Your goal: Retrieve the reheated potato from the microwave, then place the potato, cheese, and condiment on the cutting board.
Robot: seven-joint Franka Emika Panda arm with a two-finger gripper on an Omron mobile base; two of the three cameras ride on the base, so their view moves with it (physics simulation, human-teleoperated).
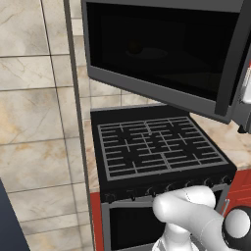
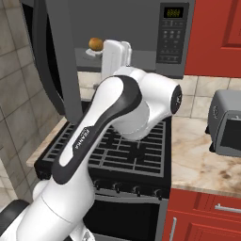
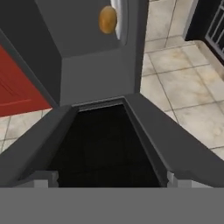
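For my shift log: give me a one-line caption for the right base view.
Microwave door open, potato on its plate inside, white arm reaching up toward it above the stove.

The arm [image 2: 117, 108] hides the lower part of the microwave [image 2: 160, 33] opening (the potato [image 2: 96, 44] shows above it). The toaster oven [image 2: 226, 123] is cut by the right edge.

Microwave [image 2: 141, 28]: matt dark grey casing, glossy dark glass door [image 1: 162, 49]. Potato [image 2: 96, 44]: smooth tan skin. Stove [image 1: 152, 147]: grey metal grate on a black top. Counter [image 2: 202, 160]: polished stone.
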